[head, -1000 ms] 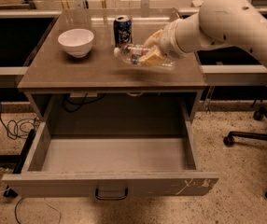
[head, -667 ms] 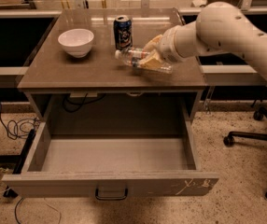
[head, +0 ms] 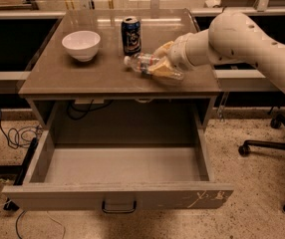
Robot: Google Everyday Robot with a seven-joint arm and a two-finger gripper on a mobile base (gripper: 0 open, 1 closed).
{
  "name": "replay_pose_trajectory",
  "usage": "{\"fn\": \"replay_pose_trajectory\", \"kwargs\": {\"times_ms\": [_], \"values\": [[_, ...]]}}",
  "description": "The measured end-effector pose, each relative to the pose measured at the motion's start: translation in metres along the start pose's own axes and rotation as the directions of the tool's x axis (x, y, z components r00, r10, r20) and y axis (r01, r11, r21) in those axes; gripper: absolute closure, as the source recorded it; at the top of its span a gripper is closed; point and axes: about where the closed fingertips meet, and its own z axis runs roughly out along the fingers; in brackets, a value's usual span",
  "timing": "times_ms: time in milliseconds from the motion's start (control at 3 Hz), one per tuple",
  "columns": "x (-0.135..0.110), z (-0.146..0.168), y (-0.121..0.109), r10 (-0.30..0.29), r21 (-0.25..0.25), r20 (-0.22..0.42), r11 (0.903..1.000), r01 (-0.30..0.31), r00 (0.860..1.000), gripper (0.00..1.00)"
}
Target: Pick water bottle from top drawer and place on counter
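Note:
The water bottle (head: pixel 141 62), clear with a white cap pointing left, lies on its side on the counter (head: pixel 77 77), just right of centre. My gripper (head: pixel 158 63) reaches in from the right, and its tan fingers (head: pixel 165 72) are opening around the bottle's body. The white arm stretches away to the upper right. The top drawer (head: pixel 117 195) is pulled fully out below the counter. Its inside shows bare, with a dark handle and white scratches on the front.
A white bowl (head: pixel 81 44) sits at the counter's back left. A dark blue soda can (head: pixel 131 35) stands just behind the bottle. An office chair base (head: pixel 282 148) is on the floor at right, and cables (head: pixel 13 133) lie at left.
My gripper has moved the bottle slightly down and toward the front, so it now lies on the counter. The drawer, bowl and can have not moved.

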Motion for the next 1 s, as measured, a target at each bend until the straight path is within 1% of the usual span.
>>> {"fn": "replay_pose_trajectory", "kwargs": {"times_ms": [333,1000], "values": [[0.0,0.0001,0.0,0.0,0.0,0.0,1.0,0.0,1.0,0.5],[-0.0001,0.0001,0.0001,0.0,0.0,0.0,1.0,0.0,1.0,0.03]]}}
